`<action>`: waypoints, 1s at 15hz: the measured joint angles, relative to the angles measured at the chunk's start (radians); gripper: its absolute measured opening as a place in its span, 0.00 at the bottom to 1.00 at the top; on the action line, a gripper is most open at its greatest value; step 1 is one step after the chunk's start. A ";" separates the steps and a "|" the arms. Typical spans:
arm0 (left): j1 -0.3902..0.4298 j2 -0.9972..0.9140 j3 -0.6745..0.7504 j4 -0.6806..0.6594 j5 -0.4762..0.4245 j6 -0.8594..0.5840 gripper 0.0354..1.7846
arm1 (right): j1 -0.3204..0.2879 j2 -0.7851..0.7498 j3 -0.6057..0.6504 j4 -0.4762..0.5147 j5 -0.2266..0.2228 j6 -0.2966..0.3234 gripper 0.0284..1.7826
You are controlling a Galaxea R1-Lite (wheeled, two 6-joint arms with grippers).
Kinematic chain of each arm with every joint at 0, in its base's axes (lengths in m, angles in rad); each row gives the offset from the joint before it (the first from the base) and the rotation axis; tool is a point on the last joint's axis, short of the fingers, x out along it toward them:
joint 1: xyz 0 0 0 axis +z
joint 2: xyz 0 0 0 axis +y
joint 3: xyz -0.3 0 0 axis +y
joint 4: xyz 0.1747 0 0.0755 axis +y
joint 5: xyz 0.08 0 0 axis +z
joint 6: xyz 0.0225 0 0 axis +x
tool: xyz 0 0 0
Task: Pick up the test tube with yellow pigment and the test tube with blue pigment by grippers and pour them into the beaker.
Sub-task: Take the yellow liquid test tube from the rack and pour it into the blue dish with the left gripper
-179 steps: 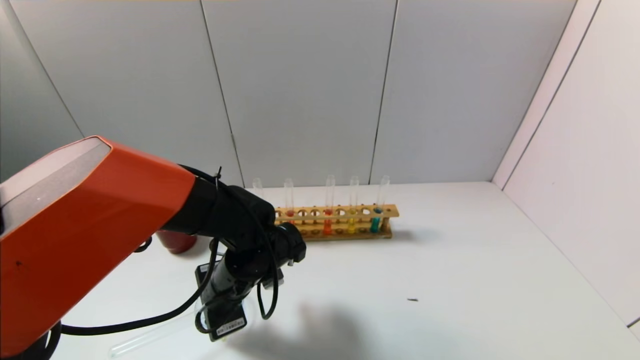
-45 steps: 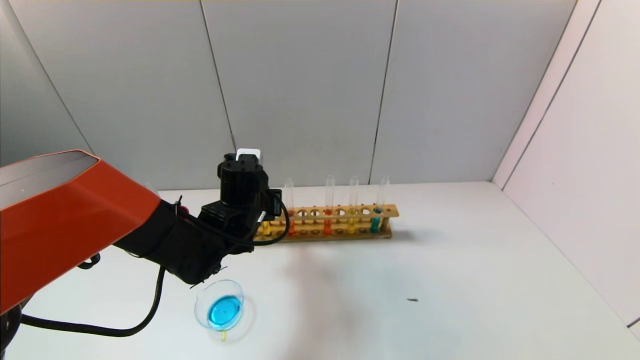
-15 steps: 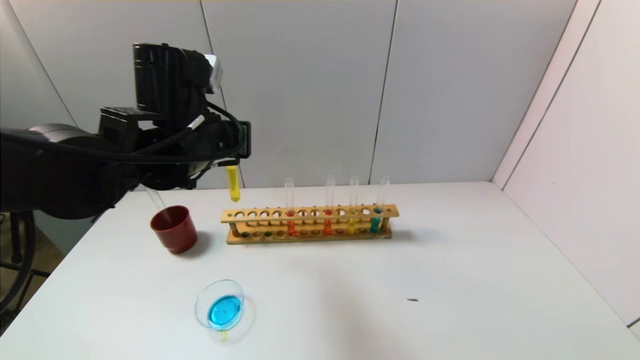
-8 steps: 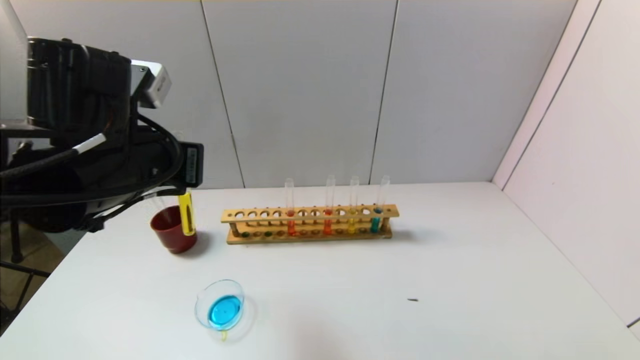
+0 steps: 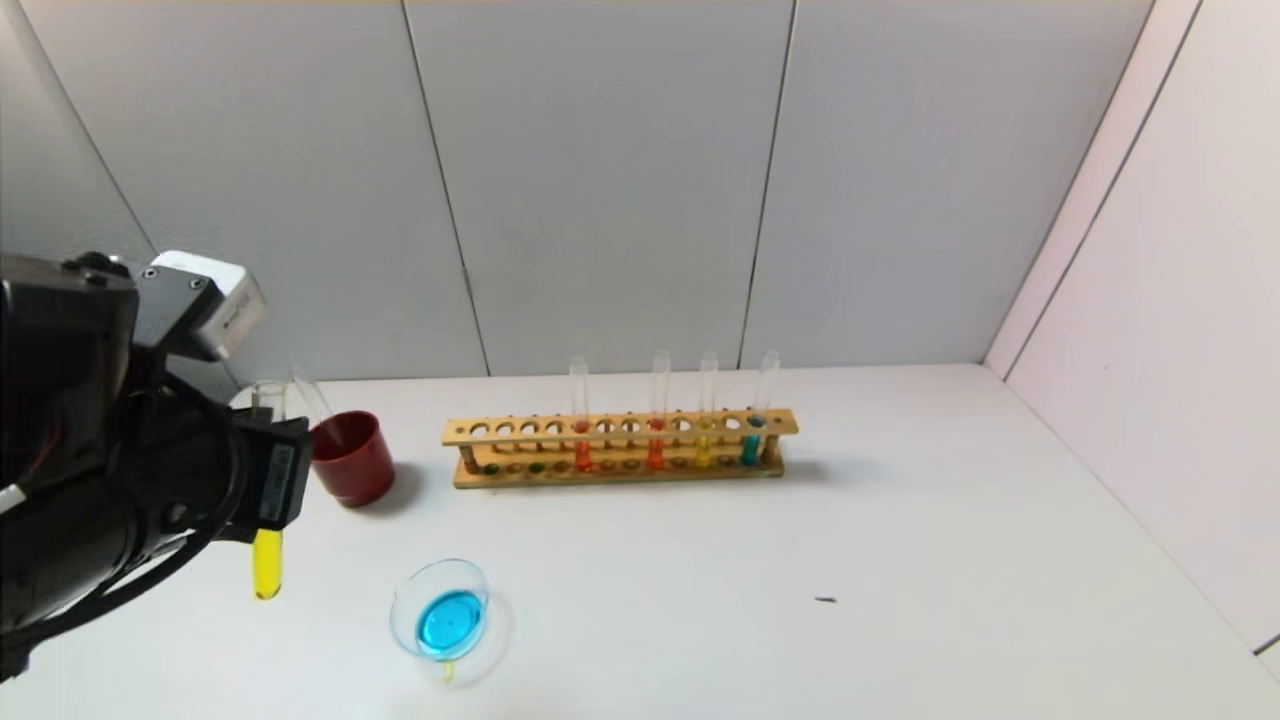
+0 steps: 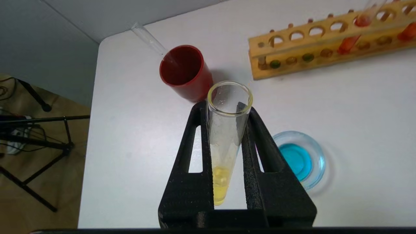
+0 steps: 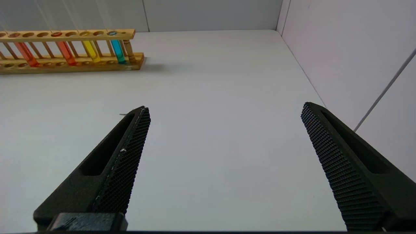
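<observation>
My left gripper (image 5: 268,480) is shut on the test tube with yellow pigment (image 5: 266,570). It holds the tube upright above the table, left of the beaker (image 5: 440,618). In the left wrist view the fingers (image 6: 256,130) clamp the tube (image 6: 227,136), which has yellow liquid at its bottom. The beaker (image 6: 317,159) holds blue liquid. A test tube with blue pigment (image 5: 750,445) stands at the right end of the wooden rack (image 5: 620,428). My right gripper (image 7: 224,109) is open and empty over bare table, out of the head view.
A dark red cup (image 5: 350,460) with an empty glass tube leaning in it stands left of the rack. The rack also holds a second yellow tube (image 5: 703,450) and orange-red tubes (image 5: 655,450). The table's left edge (image 6: 92,107) is near the left gripper.
My left gripper has carried the yellow tube from above the rack's left end, leftward and up past the red cup, to a spot left of the beaker.
</observation>
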 joint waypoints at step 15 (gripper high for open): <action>0.007 0.182 0.199 -0.002 0.000 0.268 0.16 | 0.000 0.000 0.000 0.000 0.000 0.000 0.95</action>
